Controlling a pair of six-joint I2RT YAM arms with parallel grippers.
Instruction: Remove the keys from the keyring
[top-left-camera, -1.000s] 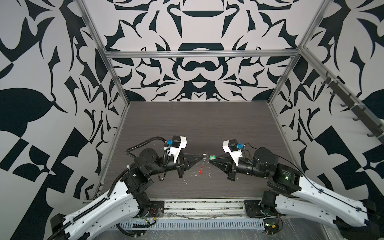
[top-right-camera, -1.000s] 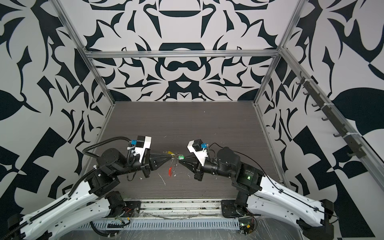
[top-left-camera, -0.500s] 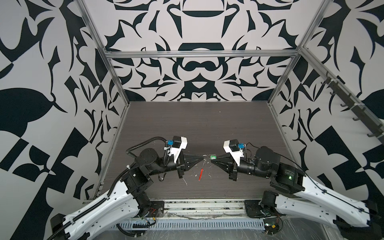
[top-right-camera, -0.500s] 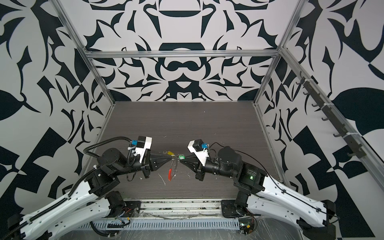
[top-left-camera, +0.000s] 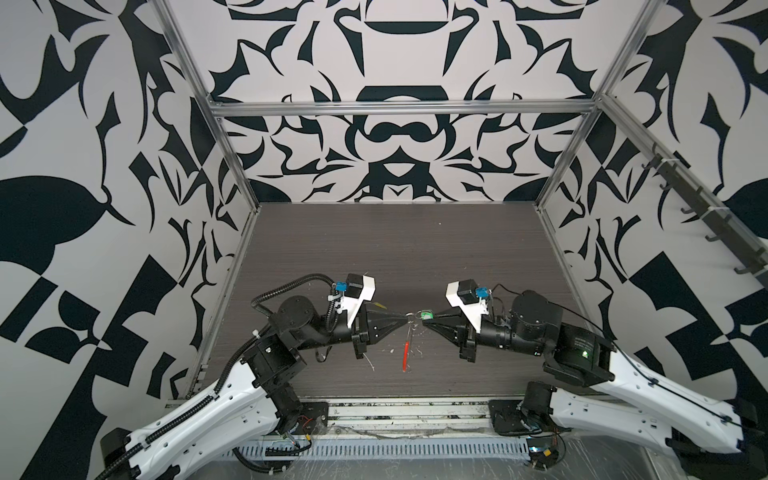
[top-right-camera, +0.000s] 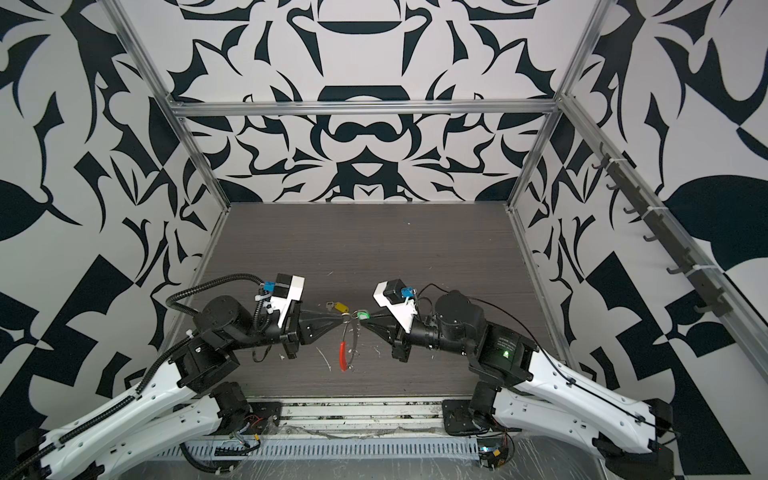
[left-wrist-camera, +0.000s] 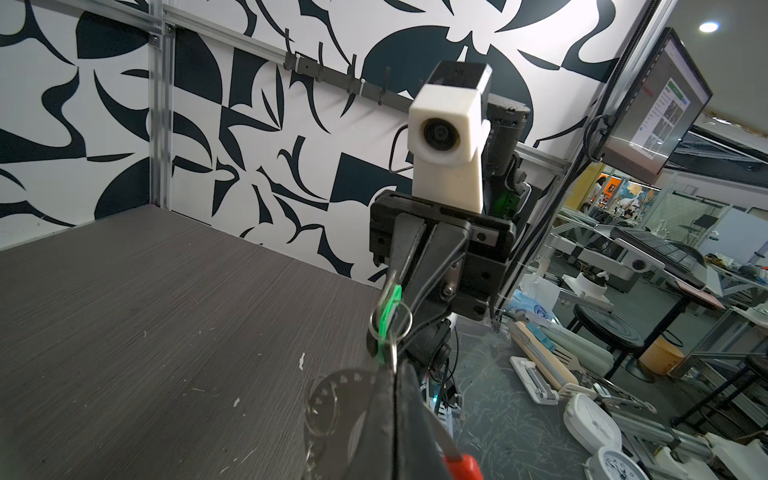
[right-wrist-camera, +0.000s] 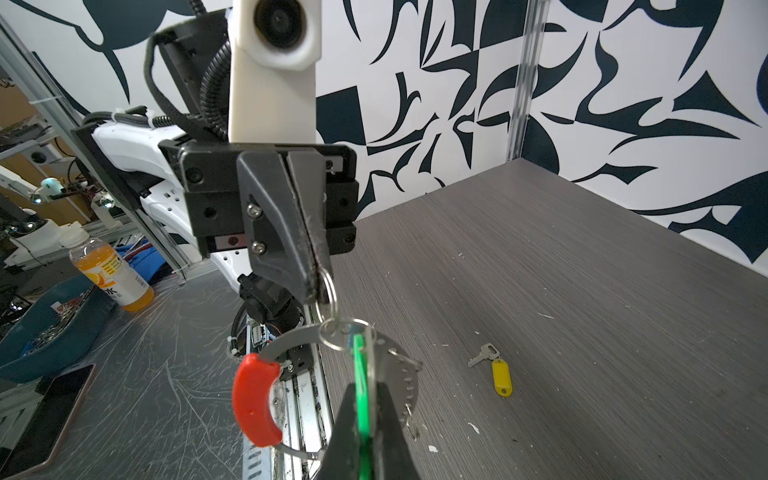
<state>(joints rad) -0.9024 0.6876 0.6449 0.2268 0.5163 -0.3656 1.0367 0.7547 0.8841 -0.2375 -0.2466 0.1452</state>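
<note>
Black-and-white patterned walls box in a dark grey wood-grain tabletop (top-left-camera: 415, 249), and I work above its front part with both arms pointed tip to tip. My left gripper (top-left-camera: 406, 319) is clamped tight on a small silver split ring (right-wrist-camera: 334, 293), which holds the large thin silver keyring (right-wrist-camera: 401, 368) up so that it hangs below, its red tubular plastic sleeve (right-wrist-camera: 253, 403) on the lower stretch. My right gripper (top-left-camera: 424, 322) is closed flat on the green oblong plastic tag (right-wrist-camera: 360, 374) of the key that is threaded on; the metal key itself I cannot make out. Gripping from opposite sides, I judge, lets me draw the tag away while the loop is anchored. The small silvery key with the yellow oblong tag (right-wrist-camera: 494, 368) lies on the table behind, well apart from the loop, so half the job looks done.
</note>
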